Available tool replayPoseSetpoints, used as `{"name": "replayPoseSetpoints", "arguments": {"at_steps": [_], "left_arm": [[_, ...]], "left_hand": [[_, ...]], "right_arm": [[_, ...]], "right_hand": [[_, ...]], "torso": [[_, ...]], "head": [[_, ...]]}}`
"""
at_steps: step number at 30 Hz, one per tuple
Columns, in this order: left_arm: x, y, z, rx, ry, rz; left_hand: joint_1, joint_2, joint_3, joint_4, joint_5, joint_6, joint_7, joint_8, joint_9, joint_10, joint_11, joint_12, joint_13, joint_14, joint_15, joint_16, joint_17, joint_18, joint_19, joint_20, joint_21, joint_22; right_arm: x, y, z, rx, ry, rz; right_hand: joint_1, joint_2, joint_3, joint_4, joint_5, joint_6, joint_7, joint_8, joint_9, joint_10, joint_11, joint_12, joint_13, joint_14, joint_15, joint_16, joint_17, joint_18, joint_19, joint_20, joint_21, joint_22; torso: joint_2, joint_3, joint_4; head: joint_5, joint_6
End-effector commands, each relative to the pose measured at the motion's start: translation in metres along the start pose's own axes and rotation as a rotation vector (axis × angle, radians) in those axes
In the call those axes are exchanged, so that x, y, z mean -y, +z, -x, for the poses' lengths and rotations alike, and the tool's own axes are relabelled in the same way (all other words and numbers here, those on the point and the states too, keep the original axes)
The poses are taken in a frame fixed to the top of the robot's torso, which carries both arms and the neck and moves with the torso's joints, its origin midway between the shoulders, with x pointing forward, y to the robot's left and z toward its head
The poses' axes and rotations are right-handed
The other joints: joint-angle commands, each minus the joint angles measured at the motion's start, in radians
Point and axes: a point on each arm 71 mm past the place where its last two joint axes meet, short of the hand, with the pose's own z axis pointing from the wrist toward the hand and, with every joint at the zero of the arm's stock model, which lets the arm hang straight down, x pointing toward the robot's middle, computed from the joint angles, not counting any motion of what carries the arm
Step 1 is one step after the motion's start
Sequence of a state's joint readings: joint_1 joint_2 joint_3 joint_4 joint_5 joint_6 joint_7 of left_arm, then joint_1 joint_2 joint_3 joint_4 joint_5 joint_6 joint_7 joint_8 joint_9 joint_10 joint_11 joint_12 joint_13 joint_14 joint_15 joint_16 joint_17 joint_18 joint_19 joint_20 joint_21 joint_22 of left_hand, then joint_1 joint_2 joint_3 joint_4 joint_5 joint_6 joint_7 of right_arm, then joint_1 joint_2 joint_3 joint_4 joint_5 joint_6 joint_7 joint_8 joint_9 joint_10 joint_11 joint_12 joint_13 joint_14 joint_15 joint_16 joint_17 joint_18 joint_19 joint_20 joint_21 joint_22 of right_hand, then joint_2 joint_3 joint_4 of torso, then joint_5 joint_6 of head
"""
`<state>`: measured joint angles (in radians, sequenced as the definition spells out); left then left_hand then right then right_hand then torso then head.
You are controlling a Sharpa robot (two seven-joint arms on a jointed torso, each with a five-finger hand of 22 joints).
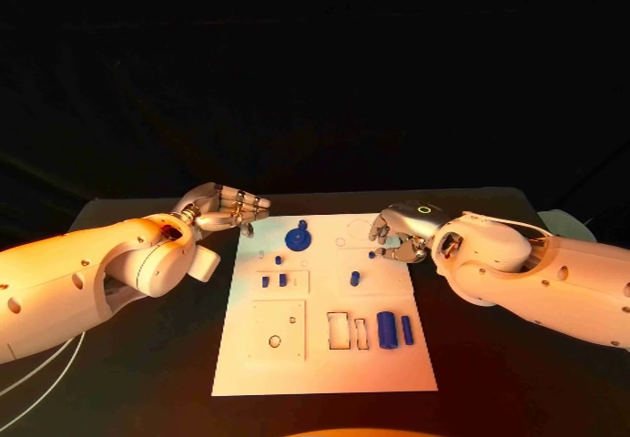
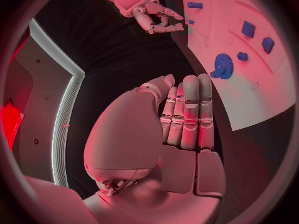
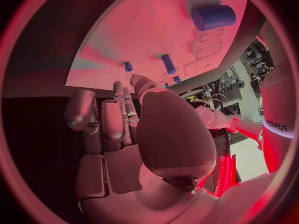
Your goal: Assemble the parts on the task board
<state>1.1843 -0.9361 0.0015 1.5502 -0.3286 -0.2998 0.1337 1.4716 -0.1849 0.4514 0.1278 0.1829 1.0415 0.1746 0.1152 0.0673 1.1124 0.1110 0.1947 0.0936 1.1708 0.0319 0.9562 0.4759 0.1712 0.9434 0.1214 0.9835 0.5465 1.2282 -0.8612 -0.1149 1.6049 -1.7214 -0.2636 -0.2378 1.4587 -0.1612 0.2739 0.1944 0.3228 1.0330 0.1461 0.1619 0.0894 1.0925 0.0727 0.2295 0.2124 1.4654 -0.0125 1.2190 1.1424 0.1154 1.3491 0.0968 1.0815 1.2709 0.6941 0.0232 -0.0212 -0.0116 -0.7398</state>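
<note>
At the far end of the task board (image 1: 329, 364) you have both hands hovering, one off each far corner. Your left hand (image 1: 223, 208) sits over the black table (image 1: 157, 382) just beside the board's far left corner; the left wrist view shows its fingers (image 2: 190, 112) straight and pressed side by side, the thumb bent across toward them, and nothing between them. Your right hand (image 1: 401, 232) hangs over the board's far right edge with fingers curled downward; in its own wrist view the fingers (image 3: 112, 119) lie close together, but you cannot tell from any view whether something small is pinched at their tips. On the board, a round blue gear (image 1: 299, 239) lies near the far middle, just ahead of your left hand. Small blue pegs (image 1: 354, 278) are scattered across the board's middle. Toward the near right, a thick blue cylinder (image 1: 388, 330) and a thinner blue rod (image 1: 407, 330) lie side by side, next to rectangular recesses (image 1: 339, 330), and the outlined recess (image 1: 279, 326) on the near left holds no blue piece. The left wrist view gives you the gear's toothed rim (image 2: 224, 64), which the head view does not resolve, and the right wrist view shows the cylinder's hollow end (image 3: 212, 18).
</note>
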Motion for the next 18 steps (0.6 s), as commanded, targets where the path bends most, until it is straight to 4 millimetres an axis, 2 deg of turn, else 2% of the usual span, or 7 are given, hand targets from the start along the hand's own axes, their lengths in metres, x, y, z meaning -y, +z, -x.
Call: {"name": "replayPoseSetpoints", "arguments": {"at_steps": [1, 4, 8, 18], "left_arm": [[0.003, -0.001, 0.0, 0.005, -0.19, -0.038], [0.003, -0.001, 0.002, 0.008, -0.204, -0.041], [0.003, -0.001, 0.002, 0.008, -0.211, -0.044], [0.003, -0.002, 0.003, 0.008, -0.215, -0.044]], "left_hand": [[0.001, 0.011, 0.0, -0.006, -0.006, -0.004, 0.006, -0.001, 0.0, -0.006, 0.0, 0.005, 0.002, -0.008, -0.002, -0.006, -0.004, 0.014, -0.009, 0.001, -0.006, -0.003], [0.003, 0.014, -0.001, -0.009, -0.006, -0.005, 0.006, -0.001, 0.0, -0.007, 0.0, 0.007, 0.002, -0.01, -0.002, -0.011, -0.008, 0.014, -0.01, 0.001, -0.009, -0.006], [0.004, 0.015, -0.001, -0.011, -0.006, -0.005, 0.007, -0.001, 0.0, -0.008, 0.0, 0.008, 0.003, -0.011, -0.002, -0.014, -0.01, 0.014, -0.01, 0.001, -0.011, -0.007], [0.006, 0.019, -0.002, -0.016, -0.006, -0.007, 0.008, -0.001, 0.0, -0.011, 0.002, 0.012, 0.003, -0.013, -0.001, -0.021, -0.015, 0.014, -0.011, 0.001, -0.016, -0.01]], "right_arm": [[-0.001, 0.003, -0.006, -0.022, -0.086, -0.024], [-0.004, 0.007, -0.011, -0.031, -0.093, -0.022], [-0.006, 0.01, -0.015, -0.042, -0.099, -0.021], [-0.01, 0.013, -0.022, -0.077, -0.104, -0.018]], "right_hand": [[0.001, -0.007, 0.01, -0.002, 0.0, 0.003, 0.004, -0.008, -0.002, -0.001, 0.009, -0.008, -0.007, 0.035, 0.01, 0.012, 0.012, -0.018, 0.013, 0.002, 0.017, 0.01], [0.002, -0.007, 0.019, -0.005, -0.002, 0.005, 0.006, -0.012, -0.003, 0.003, 0.011, -0.015, -0.016, 0.038, 0.011, 0.028, 0.027, -0.022, 0.022, 0.003, 0.037, 0.025], [0.004, -0.007, 0.029, -0.009, -0.006, 0.011, 0.006, -0.014, -0.004, 0.012, 0.011, -0.019, -0.023, 0.04, 0.012, 0.039, 0.037, -0.024, 0.028, 0.004, 0.053, 0.037], [0.004, -0.007, 0.053, -0.02, 0.003, 0.032, 0.001, -0.014, -0.002, 0.039, 0.005, -0.023, -0.036, 0.043, 0.009, 0.062, 0.057, -0.03, 0.042, 0.002, 0.089, 0.063]], "torso": [[0.001, -0.0003, 0.001], [0.002, 0.0004, -0.0024], [0.002, -0.0002, -0.0019], [0.002, 0.0012, -0.0019]], "head": [[-0.001, 0.001], [0.002, 0.0], [0.001, -0.003], [0.003, -0.011]]}}
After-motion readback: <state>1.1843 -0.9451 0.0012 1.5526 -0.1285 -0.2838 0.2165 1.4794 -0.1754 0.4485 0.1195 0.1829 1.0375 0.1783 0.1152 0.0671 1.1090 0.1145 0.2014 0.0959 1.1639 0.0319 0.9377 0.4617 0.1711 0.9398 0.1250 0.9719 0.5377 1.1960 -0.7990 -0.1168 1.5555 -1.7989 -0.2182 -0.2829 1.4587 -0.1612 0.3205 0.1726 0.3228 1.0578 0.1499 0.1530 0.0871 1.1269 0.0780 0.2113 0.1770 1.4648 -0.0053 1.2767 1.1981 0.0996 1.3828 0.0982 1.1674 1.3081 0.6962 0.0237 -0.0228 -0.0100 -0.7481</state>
